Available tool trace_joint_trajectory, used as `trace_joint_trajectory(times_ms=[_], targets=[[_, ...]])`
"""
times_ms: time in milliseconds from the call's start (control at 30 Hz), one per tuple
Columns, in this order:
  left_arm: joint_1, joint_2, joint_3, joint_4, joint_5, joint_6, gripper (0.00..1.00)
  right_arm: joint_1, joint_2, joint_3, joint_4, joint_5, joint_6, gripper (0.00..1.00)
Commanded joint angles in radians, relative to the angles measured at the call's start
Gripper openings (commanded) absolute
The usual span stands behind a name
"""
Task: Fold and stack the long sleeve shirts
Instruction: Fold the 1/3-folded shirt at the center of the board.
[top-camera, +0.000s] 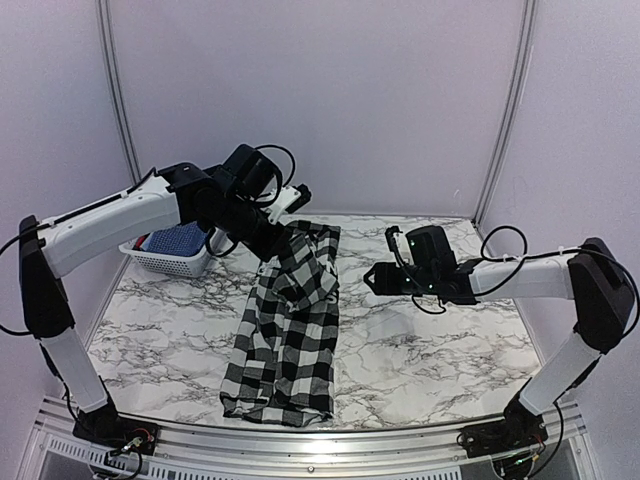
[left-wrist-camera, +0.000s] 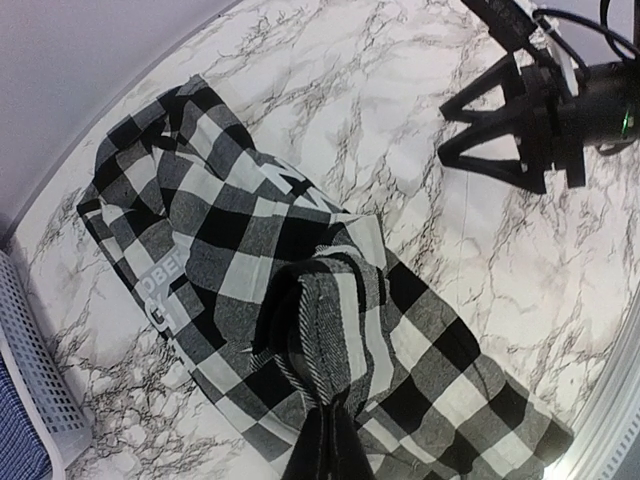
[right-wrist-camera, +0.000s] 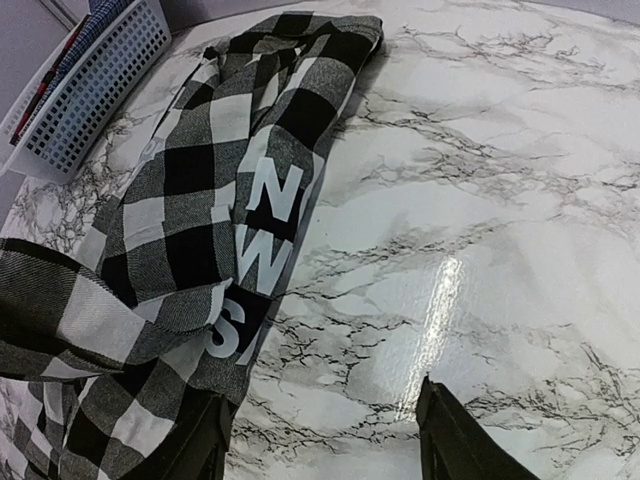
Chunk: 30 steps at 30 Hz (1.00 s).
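Observation:
The black-and-white checked shirt (top-camera: 285, 330) lies lengthwise on the marble table (top-camera: 430, 350), a fold nearer its middle lifted. My left gripper (top-camera: 272, 240) is shut on a bunched fold of that shirt (left-wrist-camera: 330, 330) and holds it above the table; the rest drapes down (left-wrist-camera: 200, 230). My right gripper (top-camera: 378, 278) is open and empty, just right of the shirt; its fingers (right-wrist-camera: 455, 440) frame bare marble, with the shirt's edge and white letters (right-wrist-camera: 260, 240) at the left. A blue shirt (top-camera: 175, 240) lies in the basket.
A white slotted basket (top-camera: 170, 260) stands at the back left of the table, also in the left wrist view (left-wrist-camera: 35, 370) and the right wrist view (right-wrist-camera: 95, 85). Grey walls close the back and sides. A metal rail (top-camera: 300, 440) runs along the near edge.

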Motion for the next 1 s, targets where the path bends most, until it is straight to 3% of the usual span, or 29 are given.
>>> trace_joint_trajectory(times_ms=[0, 167, 367, 600, 733, 967], targets=[[-0.005, -0.059, 0.036, -0.099, -0.03, 0.13, 0.0, -0.009, 0.006, 0.048, 0.003, -0.003, -0.009, 0.6], [-0.126, -0.11, 0.014, -0.129, -0.073, 0.214, 0.0, -0.01, 0.01, 0.063, -0.01, -0.01, -0.012, 0.6], [-0.252, -0.063, 0.0, -0.158, -0.082, 0.231, 0.0, -0.01, 0.014, 0.078, -0.027, -0.012, -0.011, 0.6], [-0.276, -0.006, -0.058, -0.154, -0.067, 0.221, 0.0, -0.01, 0.047, 0.14, -0.056, -0.032, -0.025, 0.6], [-0.324, 0.038, -0.119, -0.151, -0.136, 0.219, 0.0, -0.01, 0.083, 0.186, -0.073, -0.052, -0.033, 0.6], [-0.393, 0.029, -0.197, -0.118, -0.084, 0.209, 0.0, -0.008, 0.121, 0.217, -0.078, -0.088, -0.041, 0.61]])
